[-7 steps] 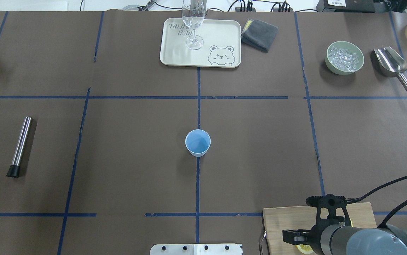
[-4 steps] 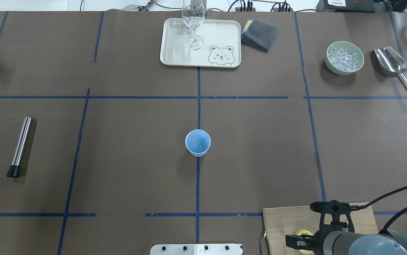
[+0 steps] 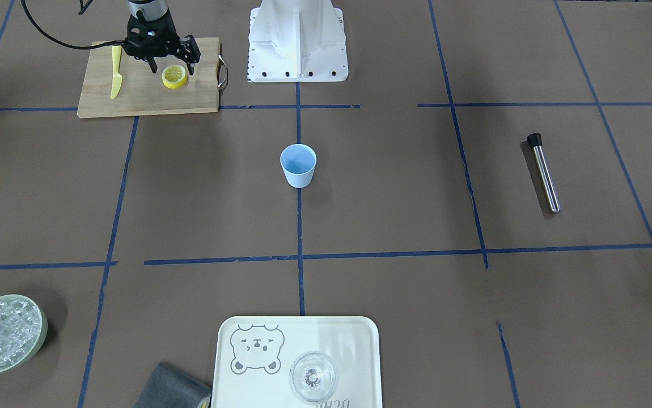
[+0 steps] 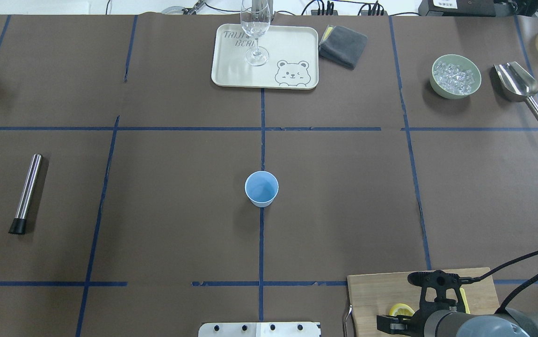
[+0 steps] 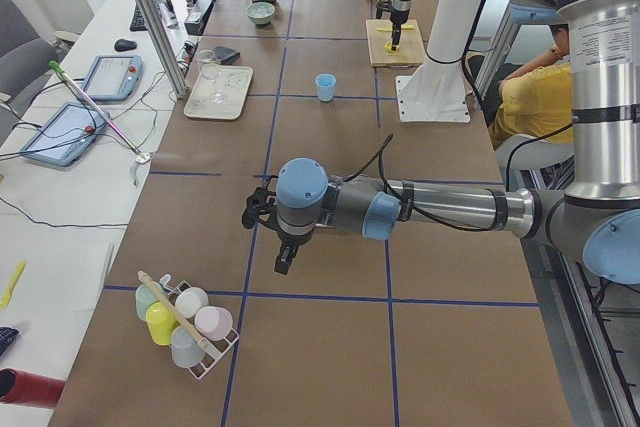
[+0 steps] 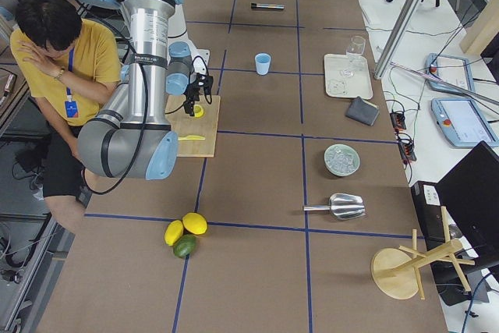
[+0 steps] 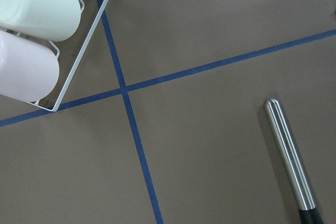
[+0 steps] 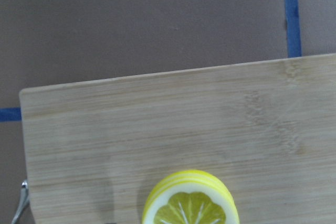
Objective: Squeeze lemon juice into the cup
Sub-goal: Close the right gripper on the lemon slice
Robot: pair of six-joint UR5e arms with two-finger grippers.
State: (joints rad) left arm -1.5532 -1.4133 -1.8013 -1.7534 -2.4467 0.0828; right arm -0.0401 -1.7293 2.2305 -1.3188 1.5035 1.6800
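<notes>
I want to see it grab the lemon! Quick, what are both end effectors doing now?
Left end effector: cannot be told.
Right end effector: open, at the lemon, holding nothing.

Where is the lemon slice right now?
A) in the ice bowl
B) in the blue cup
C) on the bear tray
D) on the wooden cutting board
D: the lemon slice lies face up on the cutting board, just below the open right gripper.

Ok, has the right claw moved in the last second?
Yes. In the overhead view the right claw has pulled back toward the robot, away from the cutting board's far edge.
</notes>
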